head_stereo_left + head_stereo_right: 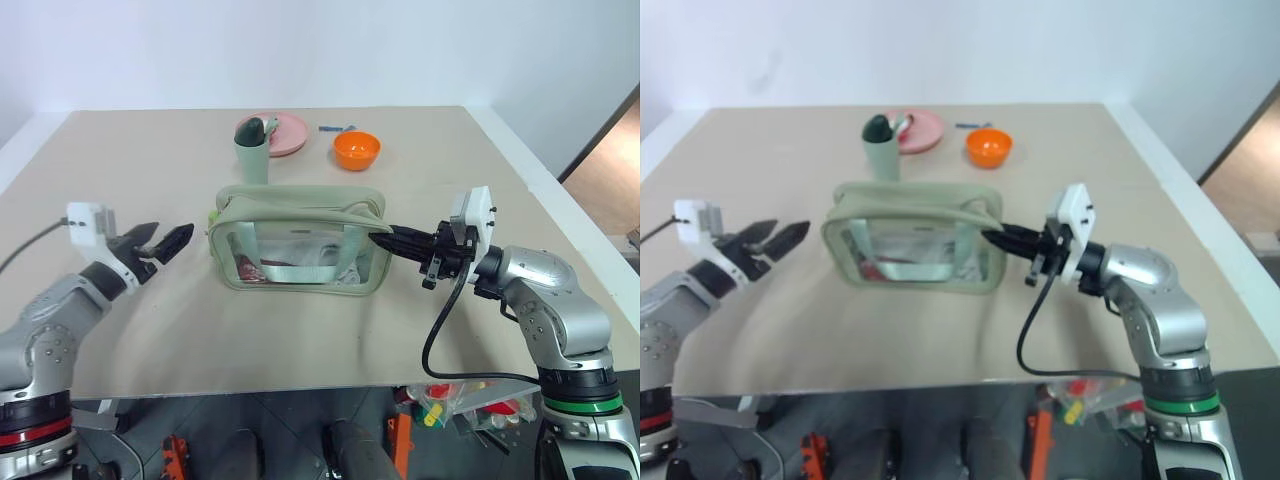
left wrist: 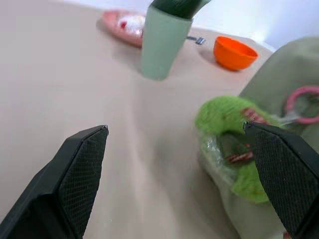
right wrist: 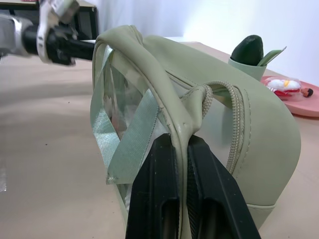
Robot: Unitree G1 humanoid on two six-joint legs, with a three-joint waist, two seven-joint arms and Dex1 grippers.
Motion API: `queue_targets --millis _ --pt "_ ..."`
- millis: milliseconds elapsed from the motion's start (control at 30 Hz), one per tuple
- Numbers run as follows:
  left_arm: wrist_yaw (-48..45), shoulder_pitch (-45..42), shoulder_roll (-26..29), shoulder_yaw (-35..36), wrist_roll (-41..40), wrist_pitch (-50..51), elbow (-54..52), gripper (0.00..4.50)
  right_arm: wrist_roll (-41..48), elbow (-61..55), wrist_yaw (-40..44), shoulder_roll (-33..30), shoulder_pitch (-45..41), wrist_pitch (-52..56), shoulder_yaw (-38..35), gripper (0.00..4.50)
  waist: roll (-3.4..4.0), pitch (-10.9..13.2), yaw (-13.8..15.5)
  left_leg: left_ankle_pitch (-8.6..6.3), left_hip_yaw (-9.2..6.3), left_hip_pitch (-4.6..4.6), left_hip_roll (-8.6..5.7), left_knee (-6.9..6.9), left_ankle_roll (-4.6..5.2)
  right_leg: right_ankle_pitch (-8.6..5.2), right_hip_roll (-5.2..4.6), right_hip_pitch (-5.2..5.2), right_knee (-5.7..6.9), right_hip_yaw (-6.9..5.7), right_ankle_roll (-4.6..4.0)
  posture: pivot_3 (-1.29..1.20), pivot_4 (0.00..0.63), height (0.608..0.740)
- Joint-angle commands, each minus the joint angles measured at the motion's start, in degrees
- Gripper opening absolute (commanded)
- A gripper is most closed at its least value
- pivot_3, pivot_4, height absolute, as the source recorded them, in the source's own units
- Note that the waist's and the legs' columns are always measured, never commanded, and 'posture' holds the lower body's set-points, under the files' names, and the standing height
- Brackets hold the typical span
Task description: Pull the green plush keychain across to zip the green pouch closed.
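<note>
Right gripper [image 1: 392, 236] clamped on green pouch [image 1: 300, 240] end seam, left gripper [image 1: 165, 242] spread wide just beside pouch's other end, green plush keychain [image 2: 227, 132] hanging there, pouch mid-table [image 1: 150, 330]

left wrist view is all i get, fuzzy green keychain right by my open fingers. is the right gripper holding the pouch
Observer: Yes. The right gripper is shut on the pouch, pinching its end seam beside the zipper.
Operator: is my left gripper touching the keychain yet
Observer: No. From the head views the left gripper hangs open, a gap away from the pouch's left end, where the keychain sits.
Operator: anything behind the pouch
Observer: A cup stands just behind it, with a pink plate and an orange bowl farther back.
</note>
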Motion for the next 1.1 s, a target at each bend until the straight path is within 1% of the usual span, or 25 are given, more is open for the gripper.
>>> queue_targets --millis 33,167,333,467,733,833,867,900,933,1000,1033,1100 --pt "0.6 -2.7 -1.6 0.6 -2.2 1.2 2.3 4.50 0.2 -2.8 -0.3 -0.6 -0.4 -0.1 0.6 0.08 -0.01 0.0 0.0 0.00 -0.01 0.01 0.01 0.00 0.00 0.01 0.02 0.00 0.00 0.00 -0.01 0.00 0.150 0.740" --pt "-3.2 -4.4 -2.5 -1.1 -2.7 1.5 5.8 4.50 0.1 -3.0 -0.6 -1.2 -0.3 -0.1 0.7 0.08 -0.01 0.0 0.0 0.00 0.00 0.03 0.00 0.00 0.00 0.04 0.05 0.01 0.01 0.02 -0.03 0.00 0.150 0.740" --pt "-6.9 -7.0 -2.5 -0.2 -3.6 2.3 13.7 4.50 0.2 -3.1 -0.6 -1.8 0.4 -0.5 0.5 0.08 -0.01 0.0 0.0 0.01 -0.01 0.02 -0.01 0.01 0.00 0.04 0.04 0.02 0.00 0.01 -0.03 0.00 0.150 0.740" --pt "-9.7 -8.7 -2.2 0.0 -4.0 2.7 17.2 4.50 0.2 -3.1 -0.5 -2.2 0.8 -0.7 0.3 0.08 -0.01 0.0 0.0 0.01 -0.01 0.01 -0.01 0.01 -0.01 0.04 0.04 0.01 0.00 0.01 -0.02 0.00 0.150 0.740" --pt "-14.7 -12.1 -2.5 -1.9 -1.7 2.2 23.3 4.50 0.1 -2.9 -0.2 -3.2 1.8 -1.5 0.1 0.08 -0.01 0.0 0.1 0.01 -0.02 0.01 -0.02 0.02 -0.01 0.04 0.03 0.02 -0.01 0.01 -0.02 0.00 0.150 0.740" --pt "-16.1 -13.1 -3.0 -2.6 -1.0 1.7 24.3 3.73 0.1 -2.7 0.0 -3.5 2.0 -1.9 0.0 0.00 -0.01 0.0 0.2 0.01 -0.02 0.00 -0.02 0.02 -0.01 0.04 0.02 0.03 -0.01 0.00 -0.02 0.00 0.150 0.740" --pt "-16.5 -13.2 -3.0 -2.9 -0.7 1.6 24.6 3.33 0.1 -2.6 0.0 -3.6 2.0 -2.0 0.0 0.00 -0.01 0.0 0.2 0.01 -0.02 -0.01 -0.03 0.02 -0.01 0.04 0.02 0.03 -0.01 0.00 -0.01 0.00 0.150 0.740" --pt "-16.8 -13.4 -3.0 -3.0 -0.6 1.5 24.9 3.06 0.1 -2.5 0.1 -3.6 2.0 -2.1 0.0 0.00 -0.01 0.0 0.2 0.01 -0.02 -0.01 -0.03 0.02 -0.01 0.04 0.02 0.03 -0.01 0.00 -0.01 0.00 0.150 0.740" --pt "-17.1 -13.4 -3.2 -3.1 -0.5 1.5 24.9 2.66 0.1 -2.5 0.1 -3.6 2.1 -2.2 0.0 0.00 -0.01 0.0 0.2 0.01 -0.02 -0.01 -0.03 0.02 -0.01 0.04 0.02 0.03 -0.01 0.00 -0.01 0.00 0.150 0.740" --pt "-17.4 -13.8 -3.5 -3.1 -0.6 1.6 24.7 2.00 0.2 -2.5 0.1 -3.7 2.2 -2.3 0.0 0.00 -0.01 0.0 0.2 0.01 -0.02 -0.01 -0.03 0.02 -0.01 0.04 0.02 0.02 -0.01 0.00 -0.01 0.00 0.150 0.740" --pt "-17.6 -14.0 -3.6 -3.0 -0.5 1.6 24.8 1.73 0.2 -2.5 0.1 -3.7 2.1 -2.3 -0.1 0.00 -0.01 0.0 0.2 0.01 -0.02 -0.01 -0.03 0.02 -0.01 0.03 0.02 0.03 -0.01 0.00 -0.01 0.00 0.150 0.740" --pt "-17.8 -14.3 -3.7 -2.9 -0.4 1.6 24.8 0.99 0.2 -2.5 0.1 -3.7 2.1 -2.3 0.0 0.00 -0.01 0.0 0.3 0.01 -0.02 -0.01 -0.03 0.02 -0.01 0.03 0.02 0.03 -0.01 0.00 -0.01 0.00 0.150 0.740"
